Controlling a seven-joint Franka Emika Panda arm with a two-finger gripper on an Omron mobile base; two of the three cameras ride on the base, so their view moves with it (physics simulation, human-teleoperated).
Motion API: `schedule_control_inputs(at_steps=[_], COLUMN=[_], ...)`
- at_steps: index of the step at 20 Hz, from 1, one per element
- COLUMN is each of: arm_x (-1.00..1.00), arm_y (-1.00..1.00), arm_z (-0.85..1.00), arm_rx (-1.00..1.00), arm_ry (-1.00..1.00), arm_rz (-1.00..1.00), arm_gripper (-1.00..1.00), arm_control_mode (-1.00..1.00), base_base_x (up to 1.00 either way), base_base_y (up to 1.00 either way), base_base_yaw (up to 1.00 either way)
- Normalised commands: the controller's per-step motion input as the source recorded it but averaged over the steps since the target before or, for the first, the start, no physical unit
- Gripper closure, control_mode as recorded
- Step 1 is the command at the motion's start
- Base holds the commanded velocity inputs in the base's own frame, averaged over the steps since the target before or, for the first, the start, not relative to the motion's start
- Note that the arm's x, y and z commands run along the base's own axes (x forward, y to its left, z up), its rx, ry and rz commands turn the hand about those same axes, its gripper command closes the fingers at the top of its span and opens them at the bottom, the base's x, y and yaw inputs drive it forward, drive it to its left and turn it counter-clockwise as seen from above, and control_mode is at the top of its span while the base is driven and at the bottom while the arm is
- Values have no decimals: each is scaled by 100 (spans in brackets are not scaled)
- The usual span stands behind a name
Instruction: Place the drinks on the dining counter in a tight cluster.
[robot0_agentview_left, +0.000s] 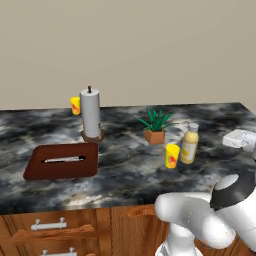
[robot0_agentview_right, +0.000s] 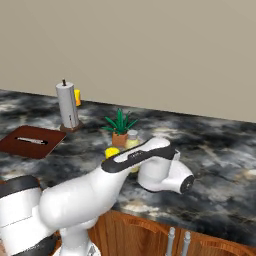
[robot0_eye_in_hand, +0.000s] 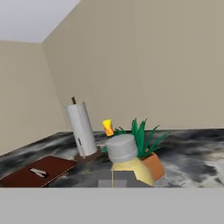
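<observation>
The yellow juice bottle (robot0_agentview_left: 189, 144) with its white cap stands upright on the dining counter (robot0_agentview_left: 125, 170), to the right of a potted plant and a yellow cup. It rises close and central in the hand view, juice bottle (robot0_eye_in_hand: 127, 164), and its cap peeks over my forearm, juice bottle (robot0_agentview_right: 132, 136). My gripper (robot0_agentview_left: 240, 139) hovers at the counter's right end, to the right of the bottle and apart from it. Its fingers are not clear enough to tell whether they are open or shut. The wine bottle and the red-capped bottle are out of view.
A potted plant (robot0_agentview_left: 155, 125) stands just behind the bottle and a yellow cup (robot0_agentview_left: 172, 155) just left of it. Further left are a paper towel roll (robot0_agentview_left: 90, 112), a second yellow cup (robot0_agentview_left: 75, 105) and a brown board with a knife (robot0_agentview_left: 62, 160).
</observation>
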Motion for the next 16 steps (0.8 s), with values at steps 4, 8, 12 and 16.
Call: schedule_control_inputs(at_steps=[4,8,12,16], arm_x=[-23,-2,0,0], arm_y=[49,46,69,41], arm_z=[57,49,52,34], arm_rx=[-20,-28,-31,-23], arm_ry=[13,18,23,18], arm_rz=[-20,-13,-9,-11], arm_gripper=[100,100,-100,-100], arm_control_mode=[-100,-100,-100,-100], base_base_x=[0,0,0,0], base_base_y=[0,0,0,0], base_base_yaw=[0,0,0,0])
